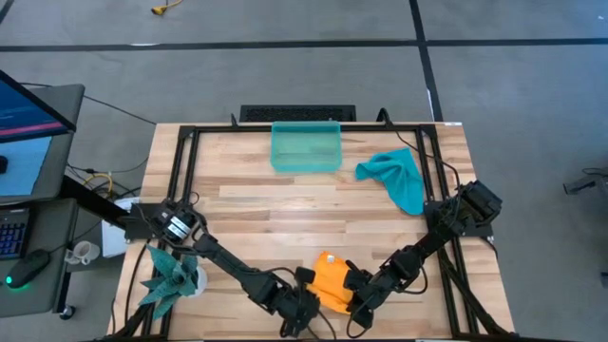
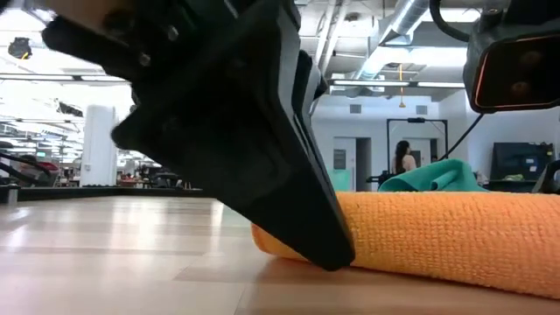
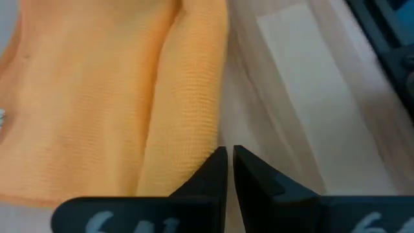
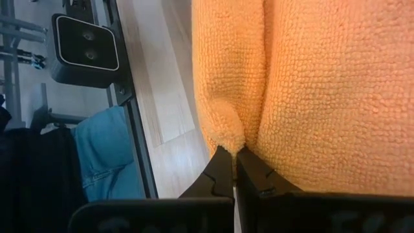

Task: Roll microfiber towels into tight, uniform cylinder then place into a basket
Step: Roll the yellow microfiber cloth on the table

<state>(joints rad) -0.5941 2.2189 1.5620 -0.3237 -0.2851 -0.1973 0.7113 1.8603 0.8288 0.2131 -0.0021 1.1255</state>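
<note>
The right gripper [image 4: 234,154] is clenched, its two dark fingers pinching a small fold of the orange towel [image 1: 334,280] where two rolled bulges of the cloth meet. The left gripper [image 3: 229,155] is also clenched, its tips closed together with only a thin slit between them, and they sit just beside the towel's edge on the wooden table [image 1: 285,204]; whether they catch any cloth cannot be told. From above, both grippers meet at the orange towel near the front edge of the table, the left one on its left side, the right one on its right.

The teal-blue towel [image 1: 397,177] lies crumpled well apart, toward the far right of the table, just beside the basket [image 1: 306,145], which stands at the far edge with nothing visible inside.

In the low view a dark gripper body [image 2: 236,122] hides much of the scene and covers one end of the orange roll. Pale markings on the left wrist housing are cut off and unreadable.
</note>
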